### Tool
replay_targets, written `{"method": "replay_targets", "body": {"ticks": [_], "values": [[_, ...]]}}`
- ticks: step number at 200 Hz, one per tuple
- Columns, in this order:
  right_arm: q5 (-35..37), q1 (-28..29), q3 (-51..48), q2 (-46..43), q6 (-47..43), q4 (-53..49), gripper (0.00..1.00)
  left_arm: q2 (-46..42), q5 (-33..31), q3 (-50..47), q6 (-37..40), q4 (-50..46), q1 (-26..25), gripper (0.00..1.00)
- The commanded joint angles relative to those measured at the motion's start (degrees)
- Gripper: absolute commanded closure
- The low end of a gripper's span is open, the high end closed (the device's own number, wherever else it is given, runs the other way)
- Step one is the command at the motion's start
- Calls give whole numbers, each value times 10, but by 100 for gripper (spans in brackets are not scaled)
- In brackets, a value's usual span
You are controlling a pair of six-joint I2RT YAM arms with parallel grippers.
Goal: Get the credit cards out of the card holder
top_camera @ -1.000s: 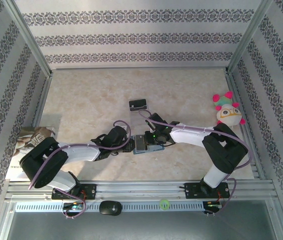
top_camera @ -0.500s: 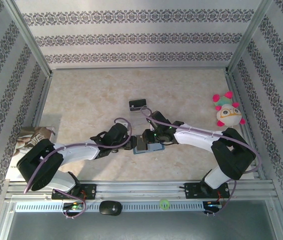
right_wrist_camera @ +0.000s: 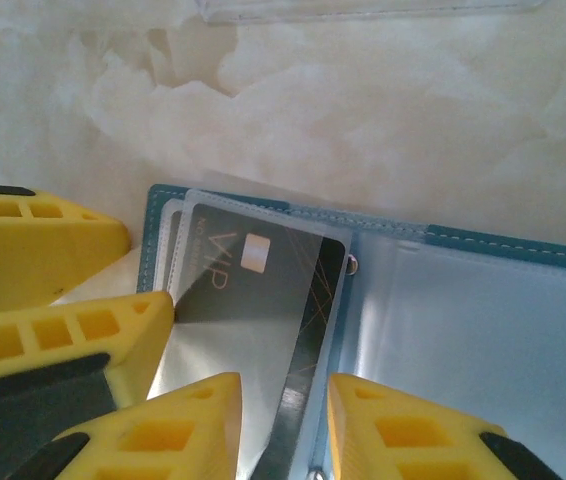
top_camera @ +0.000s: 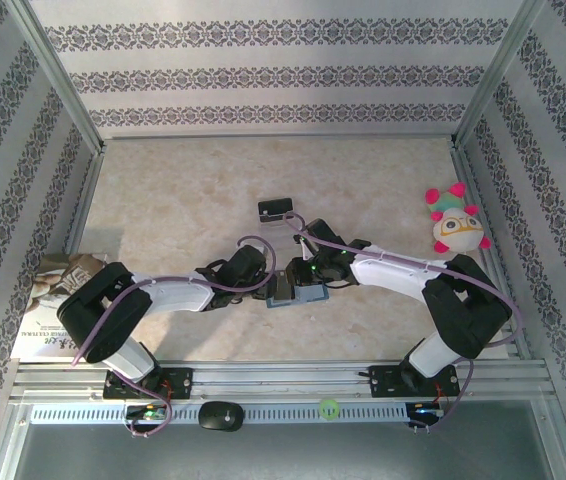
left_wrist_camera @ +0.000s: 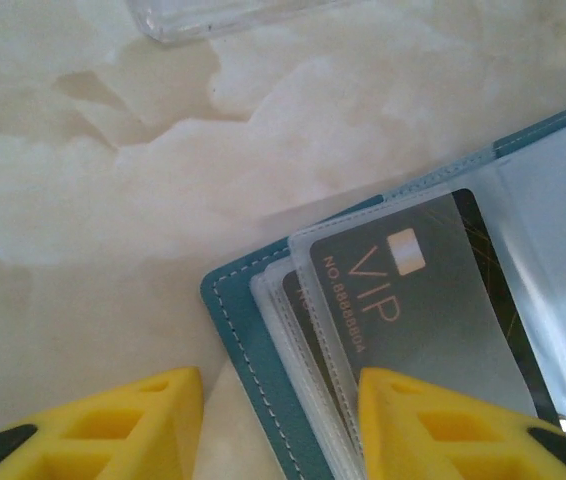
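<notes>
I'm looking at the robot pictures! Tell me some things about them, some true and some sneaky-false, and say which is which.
1. The card holder lies open on the table. True.
2. The card in it says VIP. True.
3. The card lies loose on the bare table. False: it sits inside a clear sleeve of the card holder.
4. The plush toy is on the left side of the table. False: it is on the right side.
5. The left gripper has yellow fingers. True.
</notes>
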Motion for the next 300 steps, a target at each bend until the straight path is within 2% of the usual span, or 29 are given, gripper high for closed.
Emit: {"method": "replay_targets", "body": {"ticks": [1,83,103,161,216,247,300], "values": [[-22,-6,1,18,-12,-1,71,11,-13,-6,-1,-24,-8,60],[-75,-32,-5,60,16,32,72,2,-8,-36,-17,-3,-7,64],[-75,-31,-6,62,16,30,70,5,-4,-37,-19,1,-7,64],[-11,5,0,54,0,-1,69,8,-5,-37,-19,5,-7,63],[114,34,1,-49,-58,-33,55,7,0,-38,-18,9,-3,63],[125,35,24,-4,-83,-66,53,5,0,-37,-18,9,-3,62],[155,66,30,43,-94,-64,50,5,0,-35,-17,4,-2,62]]}}
